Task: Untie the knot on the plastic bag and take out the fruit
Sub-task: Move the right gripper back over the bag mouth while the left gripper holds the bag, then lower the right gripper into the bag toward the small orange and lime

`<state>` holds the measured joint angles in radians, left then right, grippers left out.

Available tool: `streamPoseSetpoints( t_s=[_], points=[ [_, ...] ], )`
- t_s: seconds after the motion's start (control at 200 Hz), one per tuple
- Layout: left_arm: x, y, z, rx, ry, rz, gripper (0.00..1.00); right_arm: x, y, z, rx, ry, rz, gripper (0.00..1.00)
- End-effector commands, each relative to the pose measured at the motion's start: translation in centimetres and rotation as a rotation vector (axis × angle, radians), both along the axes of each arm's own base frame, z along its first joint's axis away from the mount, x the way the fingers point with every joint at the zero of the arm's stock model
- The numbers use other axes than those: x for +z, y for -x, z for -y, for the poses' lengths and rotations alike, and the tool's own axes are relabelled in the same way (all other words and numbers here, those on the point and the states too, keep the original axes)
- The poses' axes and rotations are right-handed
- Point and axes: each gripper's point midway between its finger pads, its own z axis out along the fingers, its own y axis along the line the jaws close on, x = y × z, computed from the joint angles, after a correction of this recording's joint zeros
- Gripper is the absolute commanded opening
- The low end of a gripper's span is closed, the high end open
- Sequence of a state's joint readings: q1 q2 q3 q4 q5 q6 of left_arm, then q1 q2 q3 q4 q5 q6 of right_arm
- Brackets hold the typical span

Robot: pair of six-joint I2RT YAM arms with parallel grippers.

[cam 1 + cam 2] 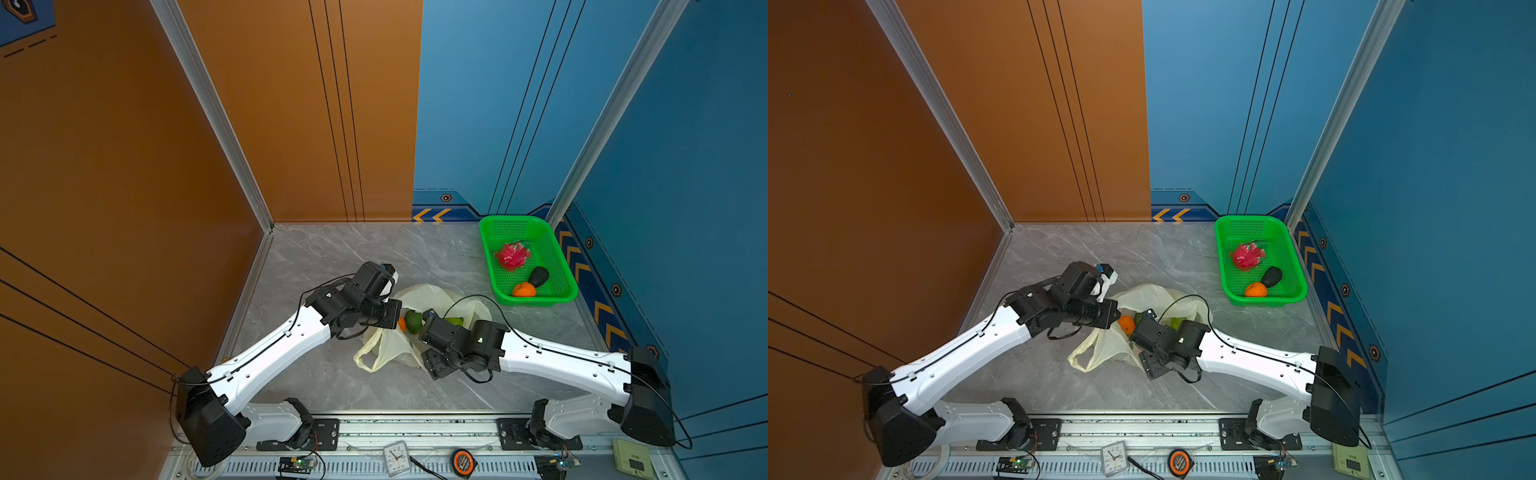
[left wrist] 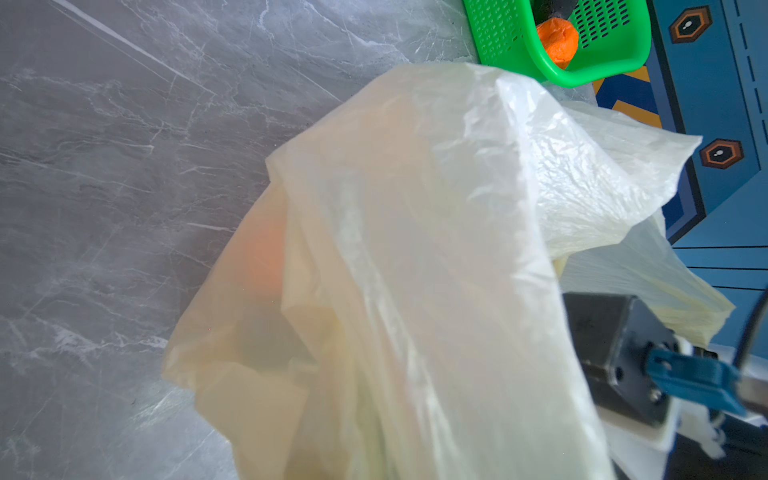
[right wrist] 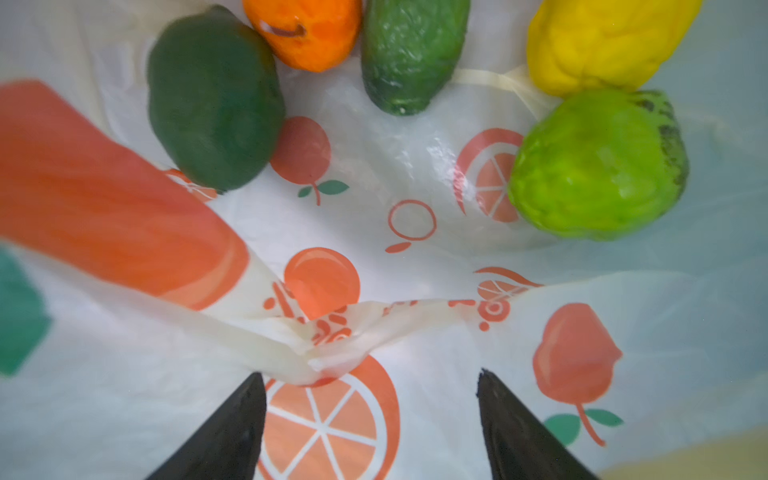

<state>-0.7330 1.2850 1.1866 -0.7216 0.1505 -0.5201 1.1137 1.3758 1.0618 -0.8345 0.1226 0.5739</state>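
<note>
Right jaws gape inside the plastic bag [image 3: 415, 257], fruit [image 3: 598, 166] lying beyond.

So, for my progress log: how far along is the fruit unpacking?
Done: the plastic bag lies open, no knot visible; a dragon fruit, avocado and orange sit in the green basket. In hand: the left gripper appears to hold the bag's edge up while the open right gripper reaches inside. Left: five pieces remain in the bag.
</note>
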Motion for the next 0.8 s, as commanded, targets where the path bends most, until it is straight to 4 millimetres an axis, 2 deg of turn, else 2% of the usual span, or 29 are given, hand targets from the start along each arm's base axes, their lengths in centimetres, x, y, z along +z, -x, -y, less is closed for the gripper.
streamPoseSetpoints(
  t_s=[0.0, 0.085, 0.19, 0.35, 0.446, 0.511, 0.591, 0.651, 0.726, 0.796],
  points=[
    [1.3, -0.4, 0.6, -0.022, 0.029, 0.021, 0.02, 0.1, 0.1, -1.7, 0.077, -0.018, -0.018, 0.78],
    [1.3, -0.3, 0.6, -0.028, 0.029, 0.023, 0.02, -0.3, -1.0, -1.9, 0.060, -0.035, -0.044, 0.79],
    [1.3, 0.2, 0.8, -0.053, 0.026, 0.027, 0.02, -0.7, -3.4, -1.9, -0.021, -0.074, -0.099, 0.79],
    [0.2, 1.3, 1.0, -0.100, 0.011, 0.012, 0.02, 0.6, -7.9, -2.5, -0.167, -0.178, -0.077, 0.83],
    [-0.6, 1.9, 1.0, -0.115, -0.002, 0.001, 0.02, 1.4, -10.7, -1.2, -0.313, -0.169, -0.007, 0.87],
    [-1.0, 2.3, 1.1, -0.128, -0.008, -0.008, 0.02, 1.7, -12.2, 0.6, -0.428, -0.142, 0.060, 0.92],
    [-1.3, 2.6, 1.3, -0.136, -0.010, -0.020, 0.02, 1.6, -13.1, 3.4, -0.558, -0.116, 0.110, 0.94],
    [-1.4, 2.7, 1.4, -0.139, -0.011, -0.022, 0.03, 1.3, -13.5, 4.6, -0.614, -0.127, 0.109, 0.95],
    [-1.2, 2.7, 1.4, -0.133, -0.013, -0.018, 0.03, 0.8, -13.5, 4.4, -0.610, -0.159, 0.067, 0.94],
    [-1.0, 2.5, 1.5, -0.131, -0.010, -0.014, 0.03, 0.9, -13.1, 3.3, -0.570, -0.195, 0.025, 0.93]
  ],
)
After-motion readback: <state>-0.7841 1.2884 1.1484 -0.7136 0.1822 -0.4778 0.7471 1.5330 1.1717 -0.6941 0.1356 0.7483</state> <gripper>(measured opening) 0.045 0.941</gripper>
